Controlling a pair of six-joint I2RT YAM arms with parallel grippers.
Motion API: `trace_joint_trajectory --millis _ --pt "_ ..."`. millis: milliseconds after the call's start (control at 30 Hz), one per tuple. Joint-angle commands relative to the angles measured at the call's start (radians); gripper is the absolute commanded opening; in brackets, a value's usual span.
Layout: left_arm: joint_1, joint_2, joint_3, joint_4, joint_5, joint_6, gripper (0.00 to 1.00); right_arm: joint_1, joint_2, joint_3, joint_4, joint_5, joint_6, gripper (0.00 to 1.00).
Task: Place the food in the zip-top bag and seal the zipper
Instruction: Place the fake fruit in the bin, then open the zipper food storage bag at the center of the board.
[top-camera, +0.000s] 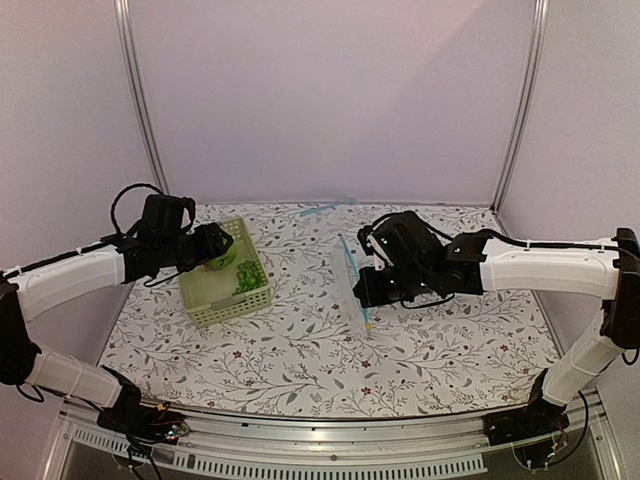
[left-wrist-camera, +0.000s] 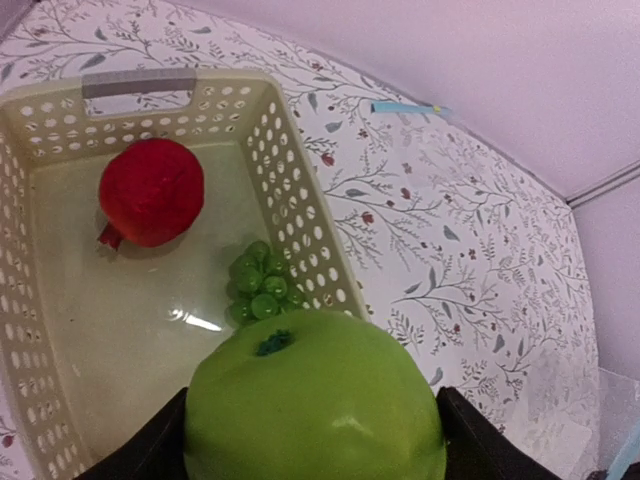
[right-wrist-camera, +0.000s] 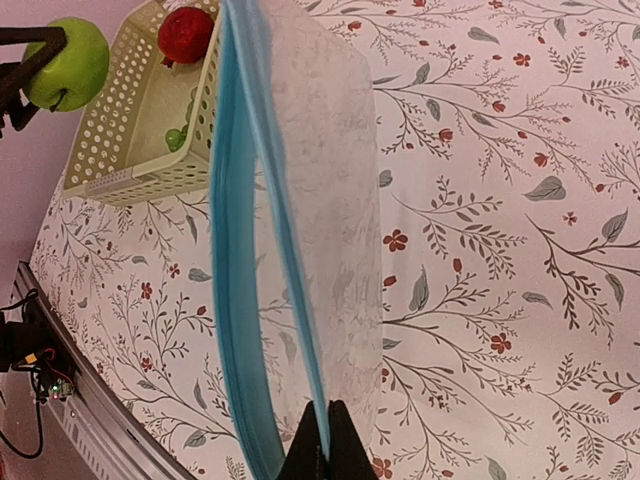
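Note:
My left gripper (top-camera: 216, 250) is shut on the green apple (left-wrist-camera: 315, 400) and holds it above the pale green basket (top-camera: 196, 292); the apple also shows in the top view (top-camera: 221, 258) and the right wrist view (right-wrist-camera: 70, 62). The pomegranate (left-wrist-camera: 152, 192) lies in the basket, also seen in the right wrist view (right-wrist-camera: 186, 34). My right gripper (right-wrist-camera: 327, 440) is shut on one lip of the clear zip-top bag (right-wrist-camera: 320, 200), holding its mouth open. The blue zipper (right-wrist-camera: 232, 300) gapes in two strips. The bag stands on the table in the top view (top-camera: 352, 285).
A bunch of small green grapes (left-wrist-camera: 260, 285) lies in the basket (left-wrist-camera: 290, 170) beside the pomegranate. A short blue strip (left-wrist-camera: 405, 107) lies on the flowered tablecloth near the back wall. The table's front edge with wiring (right-wrist-camera: 40, 370) shows at the lower left.

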Motion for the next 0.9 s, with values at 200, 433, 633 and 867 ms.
trace_joint_trajectory --millis 200,433,633,867 --pt "0.063 0.309 0.113 -0.221 -0.064 0.146 0.69 0.003 0.035 0.039 0.004 -0.032 0.002 0.0" --pt "0.054 0.284 0.136 -0.28 -0.172 0.153 0.99 0.003 0.02 0.036 0.005 -0.024 0.009 0.0" --pt "-0.072 0.128 0.182 -0.369 -0.352 0.148 0.99 0.004 0.033 0.047 0.01 -0.043 -0.004 0.0" --pt "-0.283 0.026 0.186 -0.191 -0.169 0.051 0.99 0.004 0.031 0.056 0.019 -0.053 -0.014 0.0"
